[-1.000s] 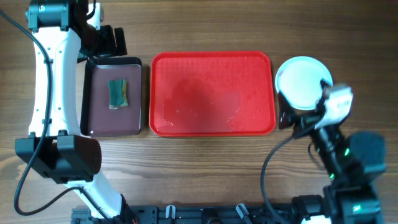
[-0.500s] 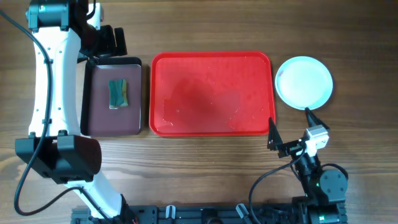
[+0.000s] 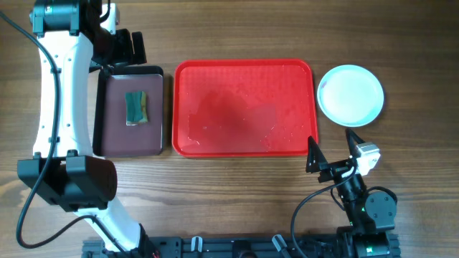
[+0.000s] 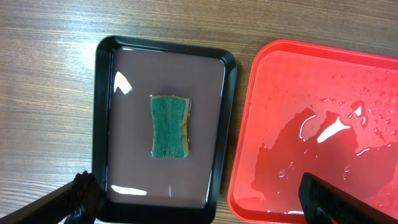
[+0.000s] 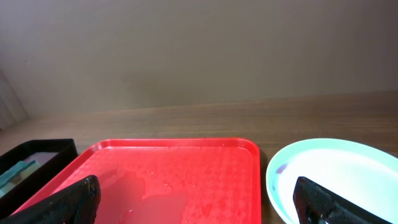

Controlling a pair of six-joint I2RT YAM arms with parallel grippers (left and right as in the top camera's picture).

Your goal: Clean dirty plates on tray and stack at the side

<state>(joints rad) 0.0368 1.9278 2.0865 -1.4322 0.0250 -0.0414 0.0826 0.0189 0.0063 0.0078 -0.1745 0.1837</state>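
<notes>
Plates (image 3: 350,94) lie on the bare wood just beside the right edge of the red tray (image 3: 244,107), pale mint at the rim and white inside. From above it is not possible to tell how many are in the pile. The red tray carries no plate, only a film of water. The right gripper (image 3: 330,136) hangs near the front right corner of the tray with its fingers spread wide, holding nothing and apart from the plates. The left gripper (image 3: 129,49) is at the far edge of the dark tray (image 3: 107,143), where a green sponge (image 3: 135,107) lies.

In the left wrist view the sponge (image 4: 170,126) rests flat in the middle of the wet dark tray (image 4: 130,93). Both finger ends stand far apart at the lower corners and touch nothing.

In the right wrist view the fingers (image 5: 62,202) are also wide apart, with the red tray (image 5: 174,162) and the plates (image 5: 336,168) ahead of them. A small dark mark shows near the rim of the top plate; what it is cannot be told.

The job seems nearly finished. To end it well, the right arm should keep its open fingers clear of the plate rim so that the pile is not pushed, and the mark deserves one more look.
</notes>
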